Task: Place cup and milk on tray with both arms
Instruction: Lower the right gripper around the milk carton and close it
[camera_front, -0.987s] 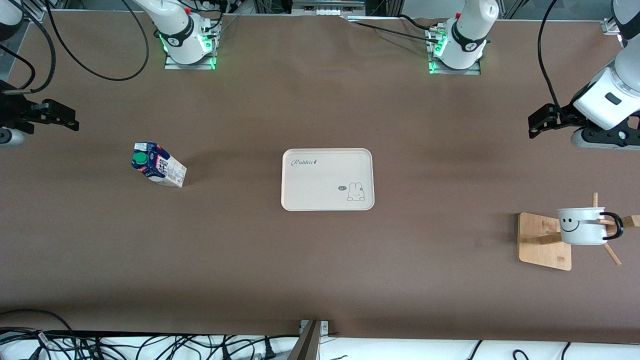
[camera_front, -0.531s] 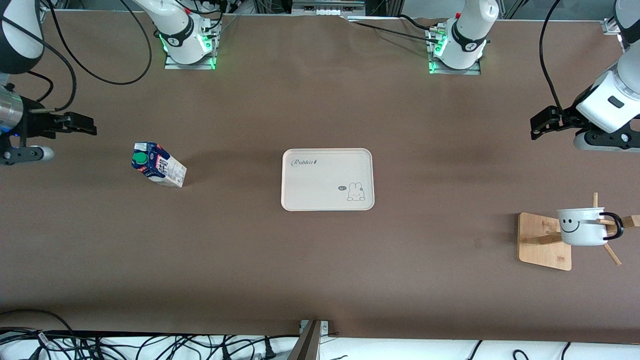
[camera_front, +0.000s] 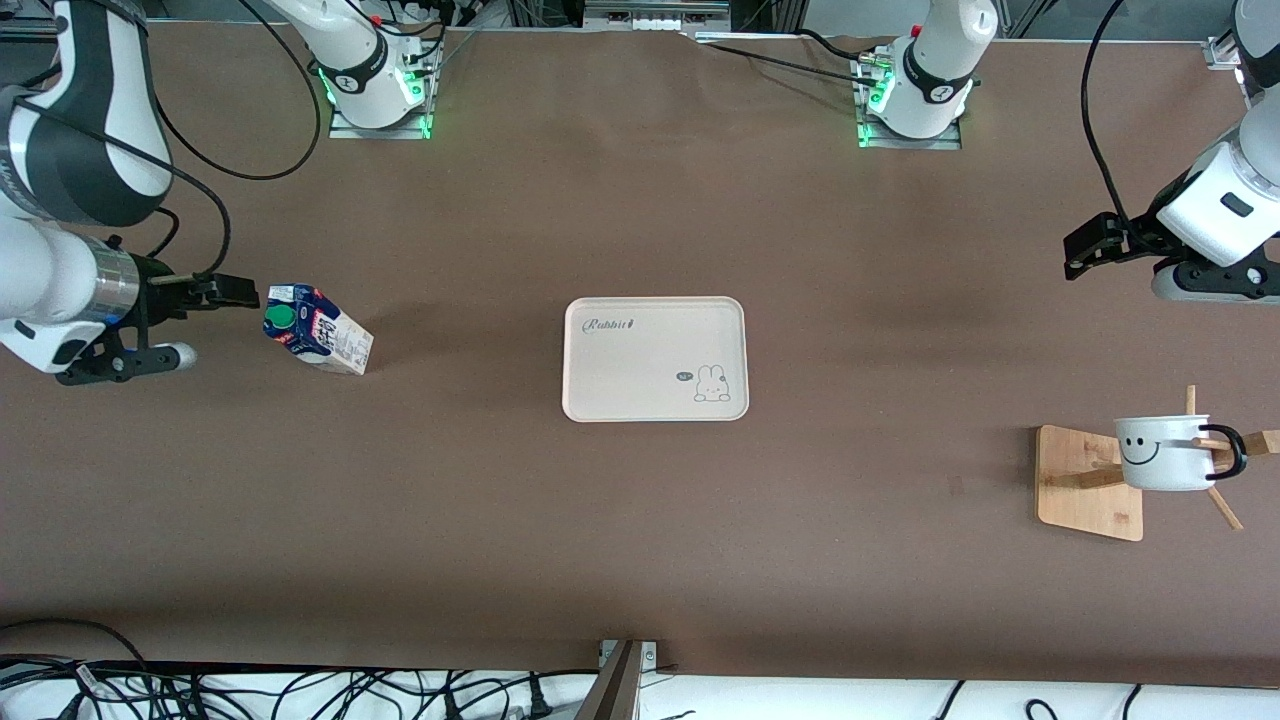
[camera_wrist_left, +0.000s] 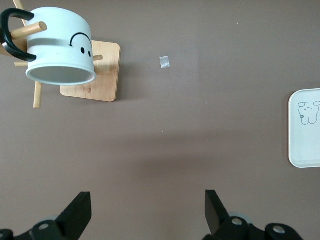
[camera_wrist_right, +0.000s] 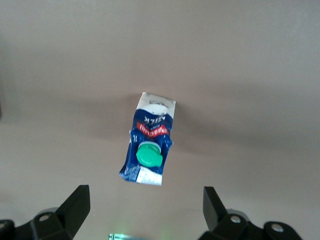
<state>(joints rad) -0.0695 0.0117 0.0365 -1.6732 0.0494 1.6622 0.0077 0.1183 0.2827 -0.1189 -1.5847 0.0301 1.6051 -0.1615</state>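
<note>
Front view: I take the tray (camera_front: 655, 358) as my landmark. It lies flat and bare mid-worktop (camera_front: 640, 520), cream, rounded corners, a rabbit drawing in one corner; neither item is on it yet. The milk (camera_front: 316, 340) stands on the worktop well apart from the tray, toward the right arm's end: a glossy blue gable-top carton with a green screw cap. The right gripper (camera_front: 235, 293) hangs well above the carton's top, on the side away from the tray; I judge it is coming down for a top grasp. The cup (camera_front: 1165, 452) hangs by its black handle on a peg of the wooden rack (camera_front: 1090, 483), well apart from the tray toward the left arm's end. The left gripper (camera_front: 1080, 250) hovers over bare worktop at that end, not yet over the cup.

Left wrist view: fingers (camera_wrist_left: 77, 212) spread wide, nothing between. Cup mouth tilts sideways off the pegs; smooth white glaze, smiley print. I expect a rim grasp.

Right wrist view: fingers (camera_wrist_right: 75, 205) apart, empty, the carton framed between them.
</note>
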